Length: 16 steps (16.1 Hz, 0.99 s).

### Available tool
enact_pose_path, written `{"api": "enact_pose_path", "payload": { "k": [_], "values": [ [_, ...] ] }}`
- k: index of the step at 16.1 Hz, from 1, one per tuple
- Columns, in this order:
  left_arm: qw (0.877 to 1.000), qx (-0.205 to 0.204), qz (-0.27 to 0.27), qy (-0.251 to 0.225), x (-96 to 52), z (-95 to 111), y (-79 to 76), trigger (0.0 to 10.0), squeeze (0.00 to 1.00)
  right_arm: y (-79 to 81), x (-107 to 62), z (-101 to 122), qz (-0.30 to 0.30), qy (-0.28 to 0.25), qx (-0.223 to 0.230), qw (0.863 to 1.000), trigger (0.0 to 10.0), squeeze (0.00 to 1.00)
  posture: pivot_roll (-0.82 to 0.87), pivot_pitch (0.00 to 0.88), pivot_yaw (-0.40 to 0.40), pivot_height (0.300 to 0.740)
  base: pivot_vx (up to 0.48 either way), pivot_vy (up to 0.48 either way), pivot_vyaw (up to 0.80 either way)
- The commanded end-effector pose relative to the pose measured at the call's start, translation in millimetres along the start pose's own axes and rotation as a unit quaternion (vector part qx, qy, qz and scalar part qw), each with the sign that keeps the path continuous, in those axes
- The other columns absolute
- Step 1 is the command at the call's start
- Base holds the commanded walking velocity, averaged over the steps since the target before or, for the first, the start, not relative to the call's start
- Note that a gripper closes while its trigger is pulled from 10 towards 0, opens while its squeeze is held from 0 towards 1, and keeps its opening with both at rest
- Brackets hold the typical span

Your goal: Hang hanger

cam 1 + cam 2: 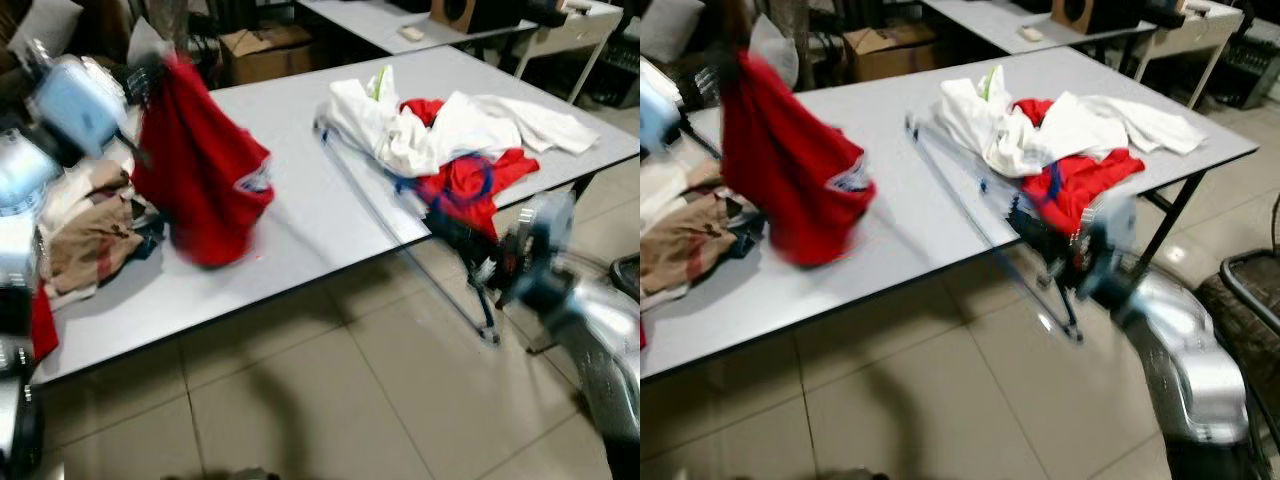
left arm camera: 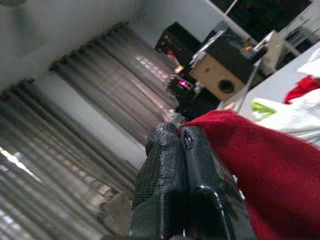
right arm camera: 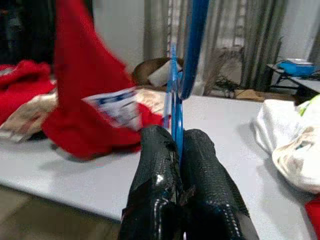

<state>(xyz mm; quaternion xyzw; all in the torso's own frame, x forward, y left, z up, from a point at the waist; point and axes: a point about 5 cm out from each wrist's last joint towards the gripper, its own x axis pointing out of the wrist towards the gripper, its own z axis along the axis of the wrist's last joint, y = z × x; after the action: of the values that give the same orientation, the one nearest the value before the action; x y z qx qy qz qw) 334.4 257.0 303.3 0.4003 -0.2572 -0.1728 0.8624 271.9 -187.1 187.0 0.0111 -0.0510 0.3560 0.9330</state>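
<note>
Left gripper (image 2: 182, 137) clamps the red garment (image 1: 200, 180) at ten o'clock; wrist view reveals right gripper (image 3: 177, 135) pinching the blue hanger (image 3: 175, 95).

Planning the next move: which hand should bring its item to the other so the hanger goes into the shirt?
Probably the right hand: it is shut on the blue hanger, light and free to steer. The left hand holds the red shirt up above the table.
</note>
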Motion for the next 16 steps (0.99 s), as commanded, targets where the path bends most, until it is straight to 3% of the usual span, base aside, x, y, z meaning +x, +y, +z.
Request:
{"api": "enact_pose_path", "payload": {
  "k": [1,2,3,4,6,10,16],
  "values": [
    [1.0,-0.011,-0.019,-0.005,5.1,2,-3.0,0.0,0.0,-0.6,2.9,-2,-0.005,-0.001,0.003,1.0,10.0,0.0,-0.05,0.0,0.028,0.74,0.0,0.0,0.0],
    [0.998,-0.045,-0.041,-0.012,6.3,2,-10.5,0.0,0.0,2.9,3.8,-1,0.002,-0.003,0.007,1.0,10.0,0.0,-0.05,0.0,0.036,0.74,0.0,0.0,0.0],
    [0.983,-0.088,-0.159,0.026,-4.1,-7,-43.1,0.0,0.0,8.9,2.4,-4,0.013,0.0,0.01,1.0,10.0,0.0,-0.05,0.0,0.04,0.74,0.0,0.0,0.0],
    [0.956,-0.09,-0.269,0.076,-24.1,-20,-74.5,0.0,0.0,14.1,-1.0,-7,0.022,0.008,0.015,1.0,10.0,0.0,-0.05,0.0,0.045,0.74,0.0,0.0,0.0],
    [0.958,-0.103,-0.257,0.076,-28.8,-25,-76.4,0.0,0.0,22.8,-7.8,-14,0.053,0.024,0.036,0.998,10.0,0.0,-0.06,0.0,0.047,0.74,0.0,0.0,0.0],
    [0.947,-0.139,-0.284,0.05,-28.1,-9,-81.2,0.0,0.0,36.5,-9.6,-21,0.139,0.061,0.066,0.986,10.0,0.0,-0.06,0.0,0.029,0.74,0.0,0.0,0.0],
    [0.954,-0.177,-0.24,-0.012,-18.6,12,-77.2,0.0,0.0,39.7,-14.8,-29,0.21,0.111,0.097,0.967,10.0,0.0,-0.06,0.0,-0.002,0.74,0.0,0.0,0.0]
  ]
}}
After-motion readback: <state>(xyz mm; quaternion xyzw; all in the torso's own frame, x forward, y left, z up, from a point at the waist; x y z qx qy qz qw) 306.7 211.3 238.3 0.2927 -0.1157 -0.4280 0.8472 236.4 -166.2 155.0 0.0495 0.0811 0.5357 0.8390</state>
